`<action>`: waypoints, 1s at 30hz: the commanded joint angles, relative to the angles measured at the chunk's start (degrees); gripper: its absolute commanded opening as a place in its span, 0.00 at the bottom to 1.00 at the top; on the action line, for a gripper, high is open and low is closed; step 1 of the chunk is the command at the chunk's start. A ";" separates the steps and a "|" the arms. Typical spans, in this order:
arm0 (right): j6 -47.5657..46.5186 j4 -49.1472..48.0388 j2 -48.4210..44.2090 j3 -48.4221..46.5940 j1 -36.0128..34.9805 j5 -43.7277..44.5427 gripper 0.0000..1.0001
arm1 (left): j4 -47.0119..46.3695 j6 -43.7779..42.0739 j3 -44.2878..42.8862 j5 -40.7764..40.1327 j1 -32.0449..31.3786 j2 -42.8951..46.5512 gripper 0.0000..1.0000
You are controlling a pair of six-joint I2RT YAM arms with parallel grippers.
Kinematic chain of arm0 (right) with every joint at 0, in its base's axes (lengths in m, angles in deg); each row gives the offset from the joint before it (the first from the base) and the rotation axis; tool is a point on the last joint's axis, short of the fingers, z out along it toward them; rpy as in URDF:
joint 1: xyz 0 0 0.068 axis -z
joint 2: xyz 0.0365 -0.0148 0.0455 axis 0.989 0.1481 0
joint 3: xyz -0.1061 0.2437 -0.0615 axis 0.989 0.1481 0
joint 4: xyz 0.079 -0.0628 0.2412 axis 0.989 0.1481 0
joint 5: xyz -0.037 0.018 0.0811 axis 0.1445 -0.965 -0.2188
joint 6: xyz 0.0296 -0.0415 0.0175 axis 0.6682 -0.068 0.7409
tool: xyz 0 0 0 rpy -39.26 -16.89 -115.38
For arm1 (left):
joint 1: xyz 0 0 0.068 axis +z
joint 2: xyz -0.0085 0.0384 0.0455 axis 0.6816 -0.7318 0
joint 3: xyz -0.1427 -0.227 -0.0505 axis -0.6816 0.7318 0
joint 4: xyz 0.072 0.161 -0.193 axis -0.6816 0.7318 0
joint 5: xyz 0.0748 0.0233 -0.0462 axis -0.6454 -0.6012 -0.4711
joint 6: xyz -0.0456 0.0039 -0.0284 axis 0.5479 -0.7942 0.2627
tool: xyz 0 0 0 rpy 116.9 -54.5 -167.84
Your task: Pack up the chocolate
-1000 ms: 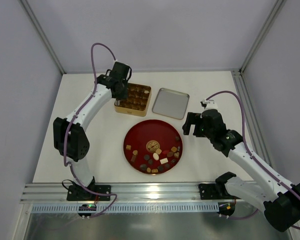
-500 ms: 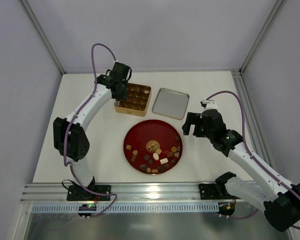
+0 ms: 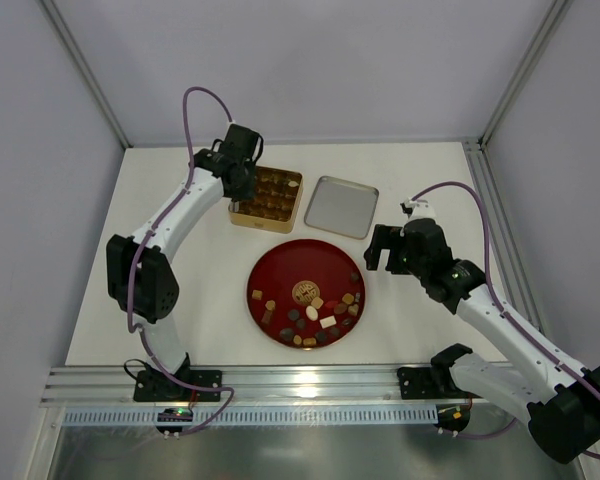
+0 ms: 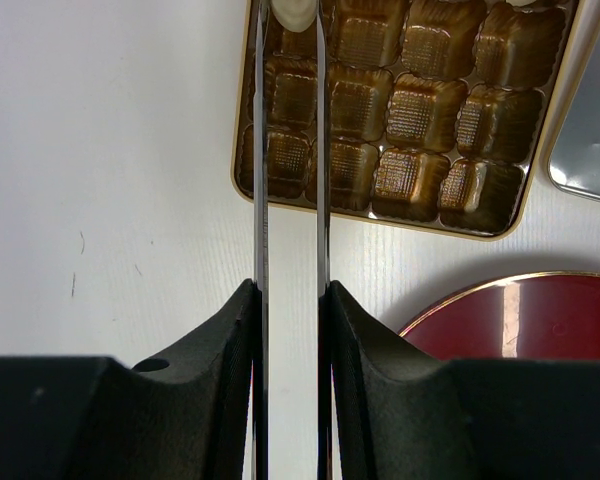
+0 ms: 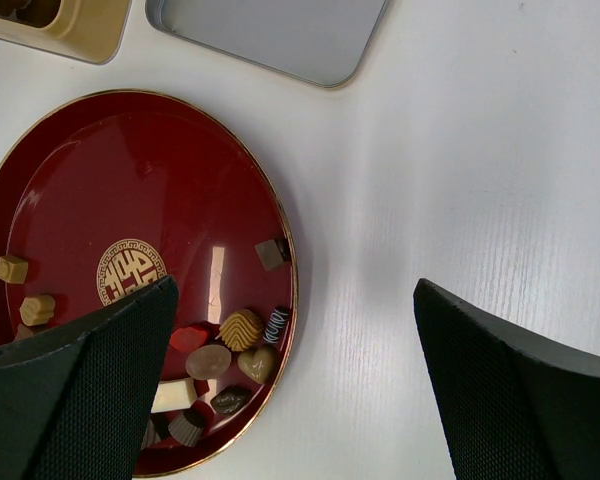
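The chocolate (image 3: 320, 312) lies as several small brown, dark and cream pieces (image 5: 242, 330) on the near right of a round dark-red plate (image 3: 300, 262). A gold tin (image 3: 280, 212) with moulded cups (image 4: 420, 112) stands behind the plate. My left gripper (image 4: 291, 25) reaches over the tin's left column (image 3: 242, 185); its thin blades are slightly apart, with a cream-white chocolate (image 4: 296, 12) between them at the top edge of the left wrist view. My right gripper (image 5: 295, 290) hangs open just right of the plate's rim (image 3: 380, 250), with nothing between its fingers.
The tin's grey lid (image 3: 341, 206) lies upside down to the right of the tin, also in both wrist views (image 4: 590, 130) (image 5: 270, 35). A gold emblem (image 5: 130, 272) marks the plate's centre. Frame posts stand at the table's back corners.
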 commanded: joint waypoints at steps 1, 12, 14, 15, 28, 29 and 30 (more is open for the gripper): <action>0.23 -1.88 -0.08 -0.43 0.17 -0.10 1.00 | -0.08 -1.05 -0.18 -0.80 0.46 0.82 0.32; 0.31 -1.79 -0.08 -0.60 0.17 -0.10 1.00 | -0.08 -1.58 0.25 -1.42 0.46 0.73 0.33; 0.31 -1.88 -0.08 -0.61 0.17 -0.01 1.00 | 0.01 -1.58 0.17 -1.42 0.37 0.73 0.33; 0.31 -1.79 0.01 -0.61 0.09 -0.10 1.00 | 0.01 -1.67 0.17 -1.59 0.46 0.65 0.33; 0.40 -1.79 -0.25 -0.43 0.17 -0.01 1.00 | 0.00 -1.93 0.43 -1.51 0.46 0.82 0.36; 0.40 -1.70 -0.17 -0.43 0.17 -0.01 1.00 | 0.01 -1.85 0.35 -1.50 0.46 0.82 0.36; 0.40 -1.70 -0.34 -0.43 0.17 -0.01 1.00 | 0.01 -1.85 0.34 -1.42 0.46 0.73 0.36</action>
